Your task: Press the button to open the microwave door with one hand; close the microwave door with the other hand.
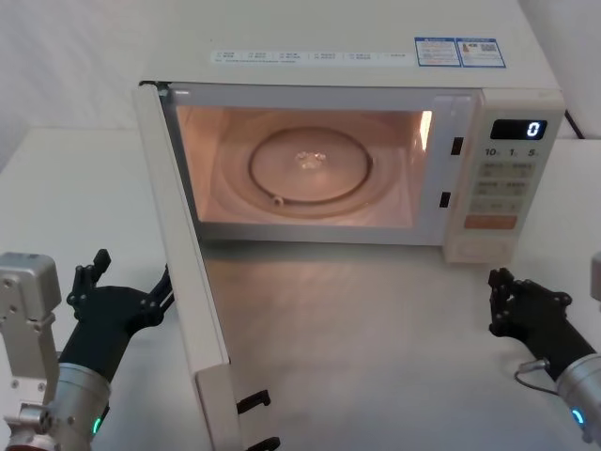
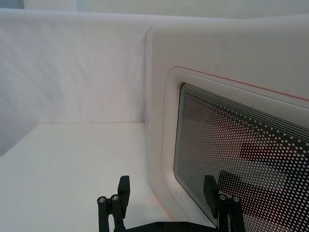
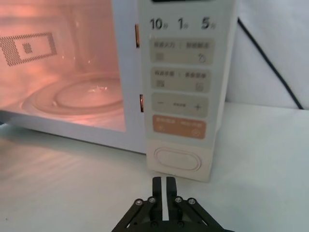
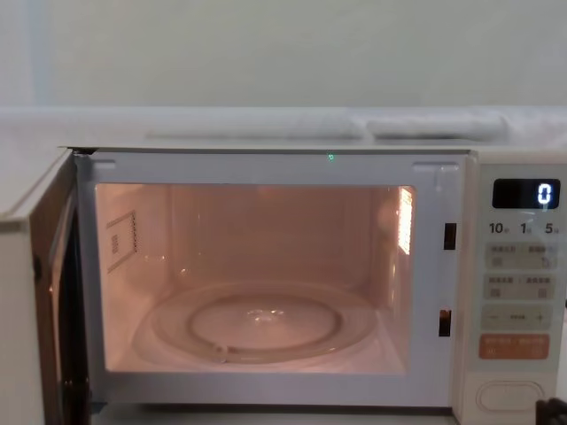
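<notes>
Microwave door (image 1: 183,254) swung wide, left gripper (image 2: 166,193) spread beside its outer face, right gripper (image 3: 163,186) pinched together near the button (image 3: 176,159).

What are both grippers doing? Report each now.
Left gripper: open, empty, beside the open door's outer face.
Right gripper: shut, empty, in front of the button.

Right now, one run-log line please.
microwave door: open | button: untouched | left end effector: open, outside door | right end effector: shut, facing button

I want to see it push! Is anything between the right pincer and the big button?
No. In the right wrist view, bare table separates the right pincer from the button.
</notes>
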Motion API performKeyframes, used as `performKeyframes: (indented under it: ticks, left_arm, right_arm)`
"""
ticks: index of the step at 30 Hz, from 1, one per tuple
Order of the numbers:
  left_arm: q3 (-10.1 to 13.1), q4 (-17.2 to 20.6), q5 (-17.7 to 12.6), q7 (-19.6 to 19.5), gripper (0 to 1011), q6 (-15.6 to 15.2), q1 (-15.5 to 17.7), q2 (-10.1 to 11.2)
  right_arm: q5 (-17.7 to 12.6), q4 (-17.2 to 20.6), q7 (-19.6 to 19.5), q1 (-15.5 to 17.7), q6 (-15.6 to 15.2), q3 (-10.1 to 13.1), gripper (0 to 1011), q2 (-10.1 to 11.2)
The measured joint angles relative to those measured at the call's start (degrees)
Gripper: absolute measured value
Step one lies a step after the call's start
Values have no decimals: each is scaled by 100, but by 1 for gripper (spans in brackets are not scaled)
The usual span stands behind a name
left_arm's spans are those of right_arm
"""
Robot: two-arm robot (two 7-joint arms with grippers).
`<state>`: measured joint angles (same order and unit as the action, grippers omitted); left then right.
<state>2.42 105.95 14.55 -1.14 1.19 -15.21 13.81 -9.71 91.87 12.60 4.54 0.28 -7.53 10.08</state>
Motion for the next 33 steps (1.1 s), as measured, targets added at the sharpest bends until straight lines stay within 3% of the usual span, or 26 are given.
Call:
performKeyframes:
  ticks: [13,26,33]
  left_arm:
    - [0,0,0,0,1001,0,0,0]
    - [0,0,0,0,1001,0,0,0]
    - [0,0,0,0,1001,0,0,0]
  right_arm:
    - [-372,212,386,152,414,64,418,402]
    - [-524,242,789,4,374,-132,856,941]
    - [-559,221,788,-51,343,-192,981,1048]
